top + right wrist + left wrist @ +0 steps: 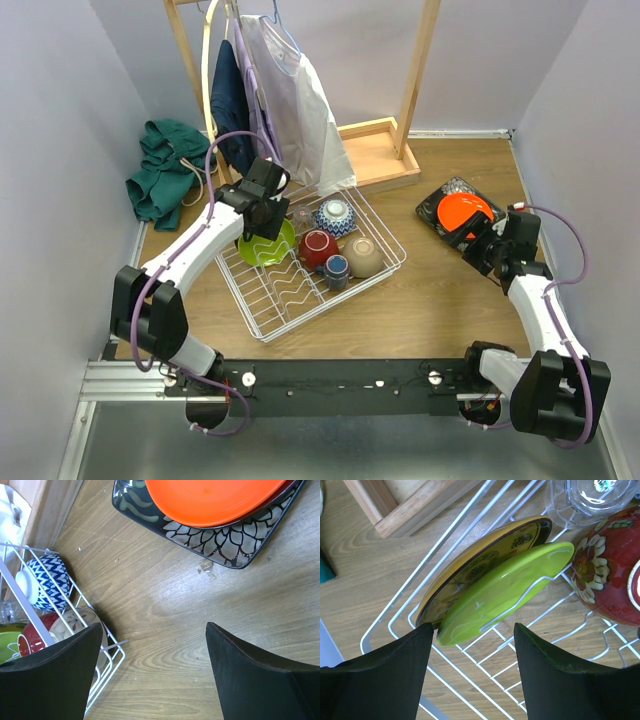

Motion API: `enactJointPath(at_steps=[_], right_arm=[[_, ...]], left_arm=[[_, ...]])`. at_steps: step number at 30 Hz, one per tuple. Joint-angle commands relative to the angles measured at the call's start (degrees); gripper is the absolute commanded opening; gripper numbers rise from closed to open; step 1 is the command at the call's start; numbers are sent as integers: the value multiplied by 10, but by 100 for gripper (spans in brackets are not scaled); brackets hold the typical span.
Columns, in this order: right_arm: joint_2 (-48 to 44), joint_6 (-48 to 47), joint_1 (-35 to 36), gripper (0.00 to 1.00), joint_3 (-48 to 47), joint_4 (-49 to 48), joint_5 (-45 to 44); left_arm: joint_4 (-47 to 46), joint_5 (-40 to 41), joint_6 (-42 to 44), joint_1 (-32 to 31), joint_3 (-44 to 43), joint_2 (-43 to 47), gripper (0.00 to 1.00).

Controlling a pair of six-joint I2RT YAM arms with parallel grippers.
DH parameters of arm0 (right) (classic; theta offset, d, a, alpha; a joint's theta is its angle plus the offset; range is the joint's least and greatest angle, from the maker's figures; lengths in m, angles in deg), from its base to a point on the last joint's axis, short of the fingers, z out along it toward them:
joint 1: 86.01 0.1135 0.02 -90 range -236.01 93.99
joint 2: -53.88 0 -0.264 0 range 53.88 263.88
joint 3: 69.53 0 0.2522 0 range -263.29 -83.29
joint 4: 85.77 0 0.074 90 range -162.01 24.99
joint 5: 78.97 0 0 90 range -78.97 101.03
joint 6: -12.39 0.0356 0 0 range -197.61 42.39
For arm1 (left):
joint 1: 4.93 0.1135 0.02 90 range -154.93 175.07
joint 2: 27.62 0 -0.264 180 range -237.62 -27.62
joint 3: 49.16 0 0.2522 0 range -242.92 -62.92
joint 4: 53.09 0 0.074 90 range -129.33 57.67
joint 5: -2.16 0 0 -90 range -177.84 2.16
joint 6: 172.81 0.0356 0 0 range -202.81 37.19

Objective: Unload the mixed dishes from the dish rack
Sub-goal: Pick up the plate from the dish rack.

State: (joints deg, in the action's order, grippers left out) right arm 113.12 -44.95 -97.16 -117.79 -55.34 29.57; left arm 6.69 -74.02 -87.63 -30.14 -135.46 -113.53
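The white wire dish rack [290,300] holds a lime-green plate [268,245], a yellow patterned plate [485,555] behind it, a blue-white bowl [336,215], a red bowl [318,248], a tan bowl [364,256], a small blue cup [336,268] and a clear glass [303,214]. My left gripper [472,645] is open and empty just above the green plate's [505,590] edge. An orange plate [463,211] lies on the black square plate [440,215] at the right. My right gripper [155,645] is open and empty over bare wood beside them.
A wooden clothes stand [375,150] with hanging garments stands behind the rack. A green cloth [165,170] lies at the far left. Grey walls close both sides. The rack's right corner [107,655] shows in the right wrist view.
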Motion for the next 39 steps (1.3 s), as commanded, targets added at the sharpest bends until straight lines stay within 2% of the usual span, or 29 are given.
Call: enactJointPath(at_steps=[1, 7, 11, 13, 14, 19, 24, 35, 39], right_arm=[[2, -13, 5, 91, 5, 6, 12], [10, -14, 5, 91, 3, 2, 18], [8, -16, 5, 91, 5, 0, 18], [7, -15, 5, 91, 7, 0, 18], [8, -14, 5, 91, 8, -1, 18], [9, -11, 5, 91, 10, -4, 20], [12, -8, 5, 91, 12, -9, 24], [8, -5, 5, 91, 18, -12, 25], [6, -4, 5, 91, 21, -13, 26]], left_arm=[[-7, 16, 7, 0, -3, -18, 73], [-3, 7, 9, 0, -7, -35, 69], [5, -17, 13, 0, -7, -29, 59], [12, -27, 15, 0, -6, -24, 57], [14, -28, 15, 0, -5, -24, 52], [21, -31, 17, -9, 4, -14, 45], [25, -5, 19, -21, 4, -9, 42], [14, 84, 25, -42, 15, 3, 16], [13, 129, 24, -54, 13, 7, 11]])
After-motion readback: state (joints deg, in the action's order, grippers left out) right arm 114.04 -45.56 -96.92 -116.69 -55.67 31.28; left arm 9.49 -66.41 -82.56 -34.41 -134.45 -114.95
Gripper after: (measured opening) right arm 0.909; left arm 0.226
